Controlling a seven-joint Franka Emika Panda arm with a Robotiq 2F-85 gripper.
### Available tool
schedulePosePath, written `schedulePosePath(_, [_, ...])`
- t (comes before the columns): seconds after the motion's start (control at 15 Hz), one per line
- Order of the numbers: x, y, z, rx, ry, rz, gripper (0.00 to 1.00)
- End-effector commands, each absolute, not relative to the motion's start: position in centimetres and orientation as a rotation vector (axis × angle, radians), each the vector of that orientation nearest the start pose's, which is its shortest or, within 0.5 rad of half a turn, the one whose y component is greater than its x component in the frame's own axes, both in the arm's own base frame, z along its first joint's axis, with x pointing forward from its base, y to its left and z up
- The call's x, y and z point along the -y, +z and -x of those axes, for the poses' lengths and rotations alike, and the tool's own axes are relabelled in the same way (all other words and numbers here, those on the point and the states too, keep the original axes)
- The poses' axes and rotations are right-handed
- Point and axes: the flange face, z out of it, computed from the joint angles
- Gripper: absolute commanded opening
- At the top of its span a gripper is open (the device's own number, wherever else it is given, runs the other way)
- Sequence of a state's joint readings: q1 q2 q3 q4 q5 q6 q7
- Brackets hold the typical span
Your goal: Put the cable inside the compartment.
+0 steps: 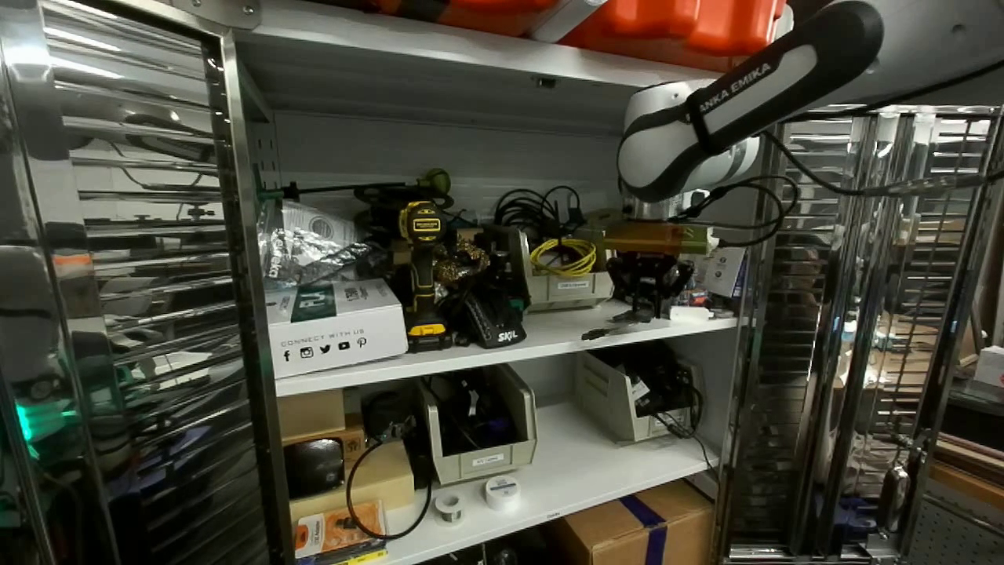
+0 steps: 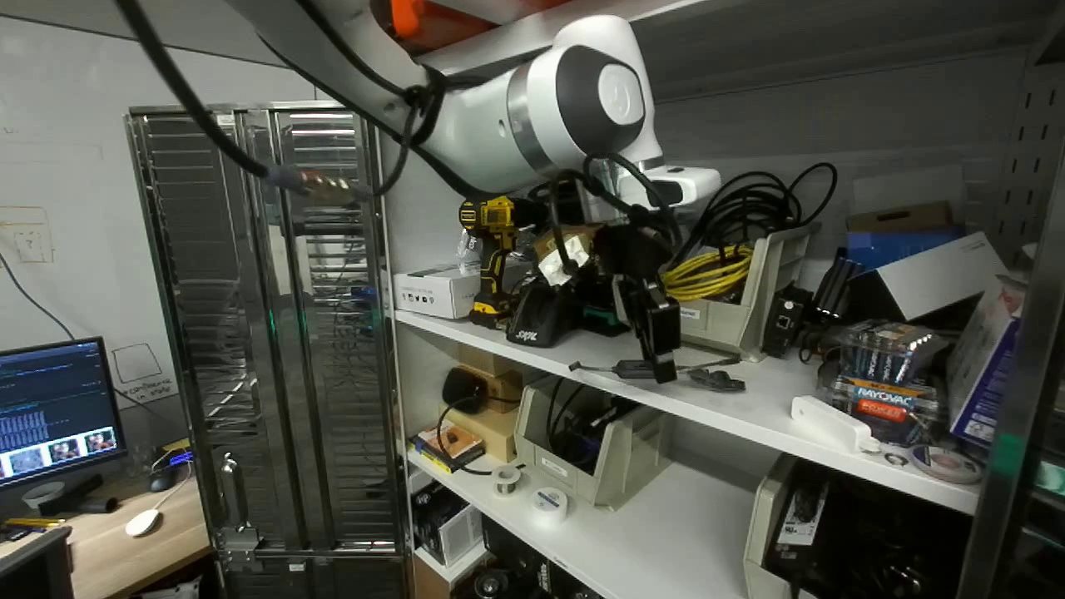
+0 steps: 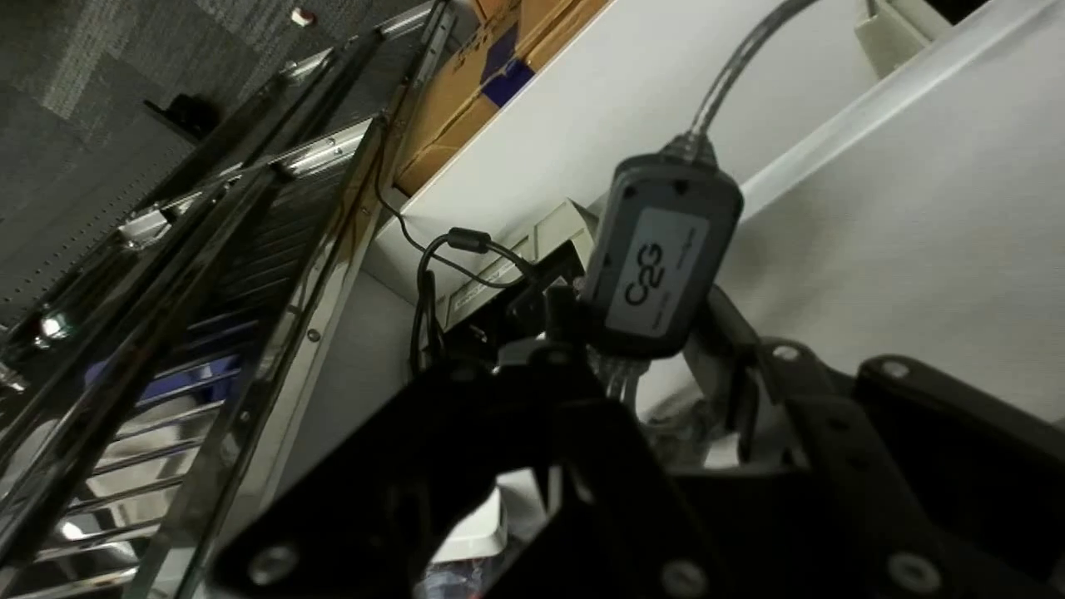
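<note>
Pincer [image 1: 645, 310] by cream bins [image 1: 570, 294], one presumably the compartment, in an exterior view; cable [image 2: 635, 368] outside them at edge of table [image 2: 774, 395], in an exterior view; jaws flanking cable, wrist view, clenched or not cannot be told: grasping step apparently, lift binward next.

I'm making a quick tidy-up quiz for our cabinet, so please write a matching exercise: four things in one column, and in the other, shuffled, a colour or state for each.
Things
1. Drill
2. Bin on the drill's shelf
3. Cable with a small block
4. Big cardboard box

Colour or state
A. Has blue tape on it
B. Dark grey, labelled C2G
C. Yellow and black
D. Holding a yellow cable

Pairs: 1-C, 2-D, 3-B, 4-A
</note>
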State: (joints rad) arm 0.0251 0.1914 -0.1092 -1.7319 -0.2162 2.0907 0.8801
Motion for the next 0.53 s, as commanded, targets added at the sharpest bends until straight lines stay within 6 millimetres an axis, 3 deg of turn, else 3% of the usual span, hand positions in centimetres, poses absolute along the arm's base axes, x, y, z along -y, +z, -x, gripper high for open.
schedulePosePath(0.0, [5.8, 51.6, -58.1, -1.288, -0.578, 2.919, 0.21])
schedulePosePath(0.2, [5.9, 54.0, -56.4, -1.249, -0.810, 2.820, 0.21])
schedulePosePath(0.47, [5.7, 56.1, -55.9, -1.165, -1.070, 2.658, 0.21])
